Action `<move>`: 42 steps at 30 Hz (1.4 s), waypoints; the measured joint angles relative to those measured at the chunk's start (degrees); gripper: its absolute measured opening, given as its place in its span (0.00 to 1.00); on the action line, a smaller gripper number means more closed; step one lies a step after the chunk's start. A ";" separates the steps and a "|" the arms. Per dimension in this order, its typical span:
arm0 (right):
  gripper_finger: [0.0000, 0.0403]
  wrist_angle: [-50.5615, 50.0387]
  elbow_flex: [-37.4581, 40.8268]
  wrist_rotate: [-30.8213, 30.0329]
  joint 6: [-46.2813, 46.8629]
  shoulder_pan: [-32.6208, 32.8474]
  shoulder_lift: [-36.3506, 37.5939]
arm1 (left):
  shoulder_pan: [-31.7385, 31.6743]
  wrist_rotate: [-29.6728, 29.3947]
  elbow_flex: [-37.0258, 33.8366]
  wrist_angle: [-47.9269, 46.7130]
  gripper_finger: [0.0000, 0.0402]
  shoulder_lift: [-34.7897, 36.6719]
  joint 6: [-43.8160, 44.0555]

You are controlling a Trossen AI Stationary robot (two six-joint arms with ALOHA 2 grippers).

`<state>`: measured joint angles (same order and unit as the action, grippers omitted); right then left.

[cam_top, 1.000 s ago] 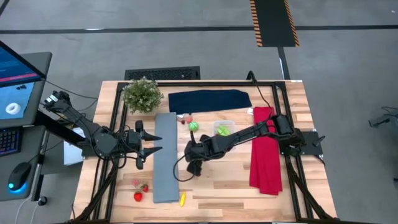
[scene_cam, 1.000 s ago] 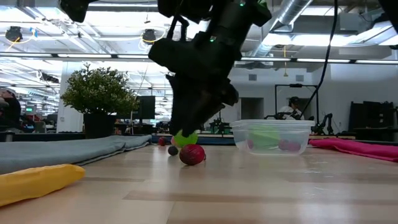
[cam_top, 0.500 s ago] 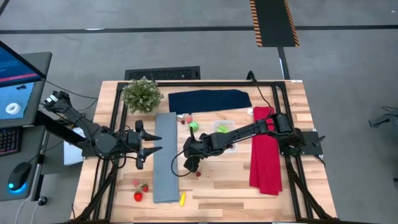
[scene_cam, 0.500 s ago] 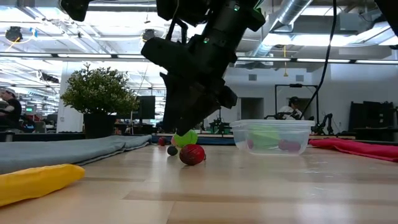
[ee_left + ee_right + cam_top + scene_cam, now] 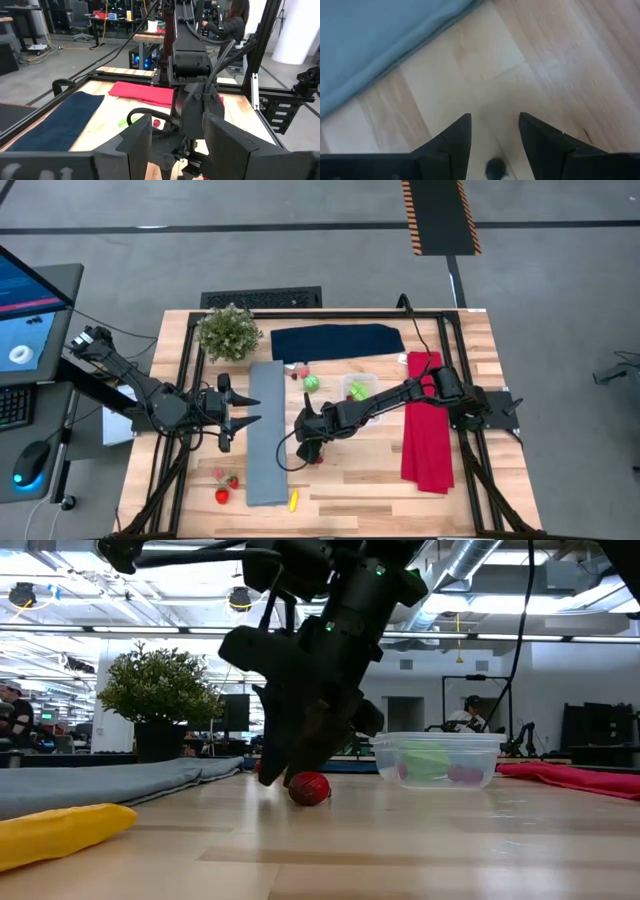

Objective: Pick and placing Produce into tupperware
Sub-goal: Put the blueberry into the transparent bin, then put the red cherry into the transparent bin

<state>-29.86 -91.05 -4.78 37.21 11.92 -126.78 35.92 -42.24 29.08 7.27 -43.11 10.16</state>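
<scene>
Where overhead hides it, right fingers (image 5: 492, 142) straddle a cherry (image 5: 495, 169).

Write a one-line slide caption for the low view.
Right pincer descends open beside a red toy fruit on the wooden table, the clear tupperware waiting behind with produce inside.

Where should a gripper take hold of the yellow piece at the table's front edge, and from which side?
At its middle, from straight above. The yellow piece lies flat on the table and is long and thin, so the jaws would best close across its narrow width, where it looks thickest in the low view.
</scene>
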 joint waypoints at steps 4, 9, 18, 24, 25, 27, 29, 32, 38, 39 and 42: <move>0.46 -0.91 -0.02 0.18 0.22 0.01 0.00 | -0.02 0.26 0.00 -0.02 0.42 -0.01 0.02; 0.44 -2.64 -0.20 0.16 0.27 0.60 0.15 | 0.00 0.52 0.00 -0.02 0.42 0.00 0.02; 0.42 -11.75 -6.87 0.22 -1.15 3.51 0.13 | 0.00 0.52 0.00 -0.02 0.42 -0.02 0.01; 0.42 -12.14 -9.42 0.39 -1.22 5.14 0.14 | -0.02 0.51 0.00 -0.04 0.42 -0.02 0.02; 0.42 -12.14 -9.51 0.60 -1.22 5.81 0.14 | -0.02 0.52 0.00 -0.04 0.42 -0.02 0.02; 0.42 -12.20 -9.60 0.94 -1.20 6.95 0.08 | 0.00 0.75 0.00 -0.04 0.42 -0.02 0.02; 0.42 -13.69 -9.62 0.96 -0.92 7.96 -0.02 | 0.00 1.05 0.00 -0.04 0.42 -0.02 0.02; 0.43 -15.29 -9.62 0.11 1.05 8.86 -0.09 | 0.00 1.05 0.00 -0.04 0.42 -0.02 0.02; 0.45 -14.35 -9.62 -0.50 2.42 9.39 -0.09 | 0.00 1.07 0.00 0.15 0.42 -0.02 0.04; 0.45 -14.50 -9.57 -0.51 3.02 9.48 -0.09 | -0.02 1.07 0.00 0.16 0.42 -0.02 0.04; 0.45 -13.38 -8.26 0.07 3.41 9.61 -0.09 | -0.01 1.11 0.00 0.17 0.42 -0.02 0.04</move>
<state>-43.24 -99.30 -4.72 40.62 21.53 -126.87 35.91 -41.12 29.08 7.44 -43.13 10.20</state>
